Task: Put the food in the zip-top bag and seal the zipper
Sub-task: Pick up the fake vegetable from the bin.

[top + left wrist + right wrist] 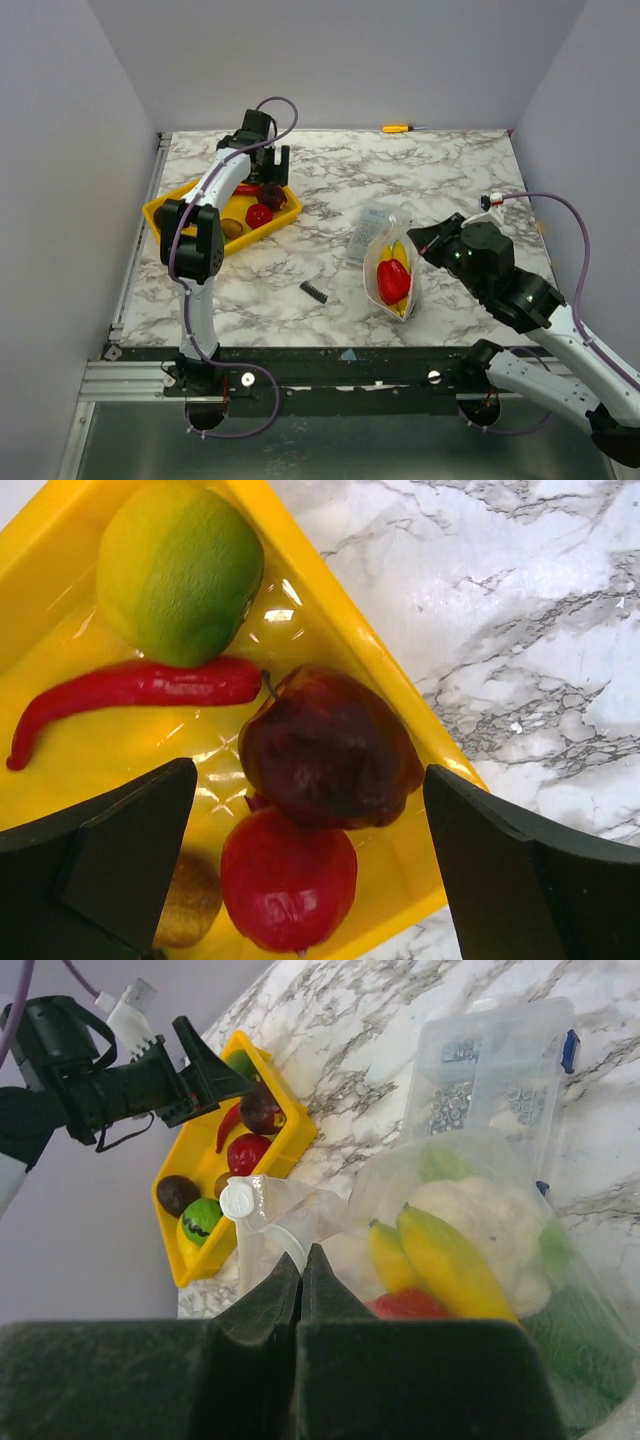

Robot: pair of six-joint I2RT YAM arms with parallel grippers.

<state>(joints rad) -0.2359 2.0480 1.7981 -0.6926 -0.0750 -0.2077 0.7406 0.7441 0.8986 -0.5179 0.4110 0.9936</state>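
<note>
Several pieces of toy food remain in the yellow tray (160,212): a dark red apple (330,745), a red fruit (288,880) touching it, a chilli (130,690), a green-yellow fruit (180,570) and a brown piece (190,900). The left claw (310,815) hangs over the tray's right end, jaws spread wide, with the apple between them and not yet touched. The bag (385,265) is held upright well to the right of the tray, mouth open, already holding a cauliflower (480,1210), bananas (440,1260) and a red piece (393,280). The right claw (300,1275), on the bag's side away from the tray, is pressed together and appears to pinch the bag's rim. Assessment: the pieces look light, hard and glossy, so rounded ones may squirt out of a shallow grip. The apple is best taken across its widest part, well clear of the tray wall just beside it. The bag is thin and limp, will sag if released, and should be held only at the zipper strip (265,1195). Sealing is judged to need that strip flattened and free of food.
</note>
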